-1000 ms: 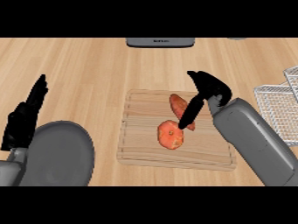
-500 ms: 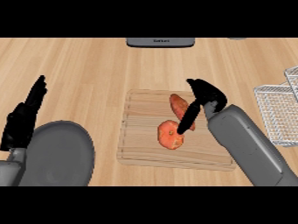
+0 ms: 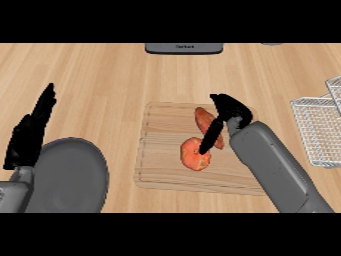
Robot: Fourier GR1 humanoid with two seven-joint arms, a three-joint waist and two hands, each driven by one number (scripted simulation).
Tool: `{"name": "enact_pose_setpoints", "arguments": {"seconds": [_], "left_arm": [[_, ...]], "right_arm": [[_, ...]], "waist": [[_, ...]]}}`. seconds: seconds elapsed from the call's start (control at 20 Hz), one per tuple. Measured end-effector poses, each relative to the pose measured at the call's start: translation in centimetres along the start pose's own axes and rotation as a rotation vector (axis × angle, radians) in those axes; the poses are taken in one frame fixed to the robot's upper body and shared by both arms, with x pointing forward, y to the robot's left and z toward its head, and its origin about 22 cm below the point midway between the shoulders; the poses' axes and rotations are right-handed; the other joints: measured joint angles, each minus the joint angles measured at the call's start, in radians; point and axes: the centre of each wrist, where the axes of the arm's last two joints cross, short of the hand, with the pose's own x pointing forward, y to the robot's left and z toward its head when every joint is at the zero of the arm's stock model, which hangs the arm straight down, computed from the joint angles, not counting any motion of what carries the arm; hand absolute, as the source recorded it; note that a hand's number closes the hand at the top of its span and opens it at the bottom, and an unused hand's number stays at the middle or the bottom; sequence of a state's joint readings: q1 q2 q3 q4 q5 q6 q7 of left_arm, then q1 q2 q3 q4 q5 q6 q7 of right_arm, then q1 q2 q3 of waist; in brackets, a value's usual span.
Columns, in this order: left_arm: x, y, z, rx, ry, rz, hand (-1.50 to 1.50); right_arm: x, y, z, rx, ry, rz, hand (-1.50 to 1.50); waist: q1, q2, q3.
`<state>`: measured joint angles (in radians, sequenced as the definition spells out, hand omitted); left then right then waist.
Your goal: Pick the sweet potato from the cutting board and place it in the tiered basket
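Sweet potato (image 3: 203, 119): we log it on the cutting board (image 3: 162, 150), upper middle part, just beside a rounder red-orange fruit (image 3: 193, 156). Right robot hand (image 3: 228, 107): above the board, open, straight fingers (image 3: 211, 136) pointing down across the sweet potato; we cannot tell if they touch it. Wire tiered basket (image 3: 322, 131): on the bench (image 3: 106, 75), well right of the board. Left robot hand (image 3: 31, 132): resting open at the left edge, fingers up, beside a grey plate (image 3: 73, 175).
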<state>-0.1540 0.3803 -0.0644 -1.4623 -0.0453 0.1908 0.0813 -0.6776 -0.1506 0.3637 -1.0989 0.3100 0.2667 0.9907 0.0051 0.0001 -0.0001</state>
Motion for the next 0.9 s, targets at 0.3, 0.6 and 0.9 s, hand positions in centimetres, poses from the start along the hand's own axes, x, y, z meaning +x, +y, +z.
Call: {"name": "enact_pose_setpoints", "arguments": {"seconds": [0.3,0.6,0.9], "left_arm": [[-0.4,-0.4,0.5,-0.002,-0.003,0.003,0.0],[-0.7,0.2,0.1,-0.002,-0.001,-0.002,0.0],[-0.5,-0.4,-0.1,0.001,-0.001,-0.003,0.0]], "right_arm": [[0.0,0.8,-1.7,0.042,0.022,0.003,-1.5],[0.3,1.4,-2.2,0.106,-0.016,0.095,1.5],[0.8,1.8,-2.0,0.078,-0.051,0.148,1.5]], "waist": [[0.002,0.0,0.0],[-0.001,-0.005,-0.005],[-0.002,-0.007,-0.005]]}}
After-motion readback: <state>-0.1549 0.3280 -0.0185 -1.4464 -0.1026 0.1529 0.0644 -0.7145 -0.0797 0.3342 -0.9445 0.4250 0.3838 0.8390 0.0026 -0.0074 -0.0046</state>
